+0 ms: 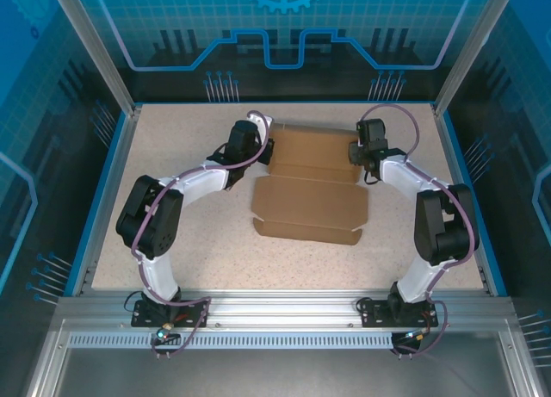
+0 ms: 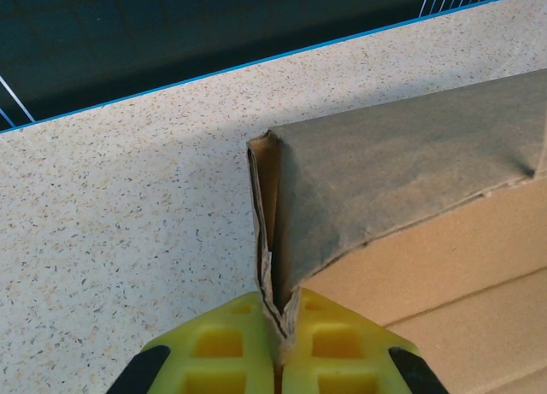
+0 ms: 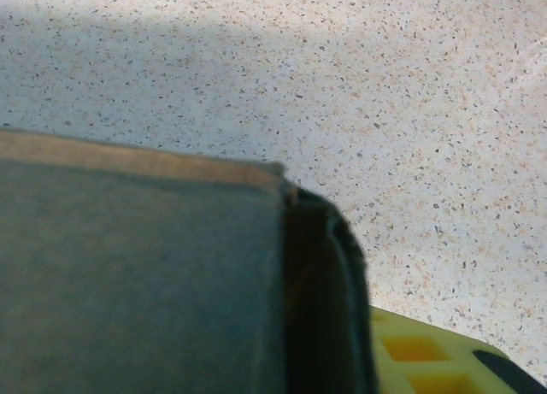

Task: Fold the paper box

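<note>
The paper box (image 1: pixel 310 190) lies flat and brown in the middle of the table, with its far part folded up into walls. My left gripper (image 2: pixel 282 330) is shut on the upright left corner flap (image 2: pixel 267 232) of the box, its yellow fingers (image 2: pixel 222 343) pressed together on the cardboard. In the top view this gripper (image 1: pixel 268 147) sits at the box's far left corner. My right gripper (image 1: pixel 355 153) is at the far right corner. In the right wrist view a folded box wall (image 3: pixel 145 283) covers most of the jaws; one yellow finger (image 3: pixel 427 360) rests against its outer side.
The speckled table (image 1: pixel 189 242) is bounded by a blue rim (image 1: pixel 103 190) and glass walls. Both arm bases (image 1: pixel 168 307) stand at the near edge. The near flap of the box (image 1: pixel 306 233) lies flat towards the arms.
</note>
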Controlling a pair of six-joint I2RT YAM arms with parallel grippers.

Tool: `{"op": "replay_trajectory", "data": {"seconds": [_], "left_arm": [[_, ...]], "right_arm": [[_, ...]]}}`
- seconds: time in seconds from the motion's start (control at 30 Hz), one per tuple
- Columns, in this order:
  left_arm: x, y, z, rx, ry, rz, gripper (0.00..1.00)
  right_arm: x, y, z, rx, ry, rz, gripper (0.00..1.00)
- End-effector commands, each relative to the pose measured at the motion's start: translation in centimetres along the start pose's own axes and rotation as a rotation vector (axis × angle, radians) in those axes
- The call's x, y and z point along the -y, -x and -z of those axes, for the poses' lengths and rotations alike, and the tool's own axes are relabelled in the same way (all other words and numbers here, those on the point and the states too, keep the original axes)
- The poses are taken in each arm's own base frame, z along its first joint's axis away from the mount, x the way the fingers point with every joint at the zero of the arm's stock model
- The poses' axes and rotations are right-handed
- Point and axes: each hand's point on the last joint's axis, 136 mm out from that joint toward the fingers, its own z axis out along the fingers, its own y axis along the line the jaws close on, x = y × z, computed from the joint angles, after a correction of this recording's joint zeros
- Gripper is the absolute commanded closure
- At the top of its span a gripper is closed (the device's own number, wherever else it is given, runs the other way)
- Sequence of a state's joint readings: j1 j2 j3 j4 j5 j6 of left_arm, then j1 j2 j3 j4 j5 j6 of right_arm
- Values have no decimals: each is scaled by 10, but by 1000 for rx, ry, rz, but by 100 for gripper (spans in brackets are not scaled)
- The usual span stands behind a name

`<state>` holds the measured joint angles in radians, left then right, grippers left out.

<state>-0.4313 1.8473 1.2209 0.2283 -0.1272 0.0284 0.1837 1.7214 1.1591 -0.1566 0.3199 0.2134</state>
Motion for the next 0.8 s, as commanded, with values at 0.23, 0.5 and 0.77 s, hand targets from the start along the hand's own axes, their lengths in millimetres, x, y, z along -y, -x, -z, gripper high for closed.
{"op": "replay_trajectory", "data": {"seconds": [0.23,0.5,0.77], "left_arm": [[2,10,8,23,-15,-5,100],[2,9,8,20,-16,-4,100],[3,7,6,14,-22,-1,100]], "right_arm": [[-13,1,10,0,128,-11,32],[-27,8,29,33,224,-15,23],[-21,14,53,57,217,14,19]]}}
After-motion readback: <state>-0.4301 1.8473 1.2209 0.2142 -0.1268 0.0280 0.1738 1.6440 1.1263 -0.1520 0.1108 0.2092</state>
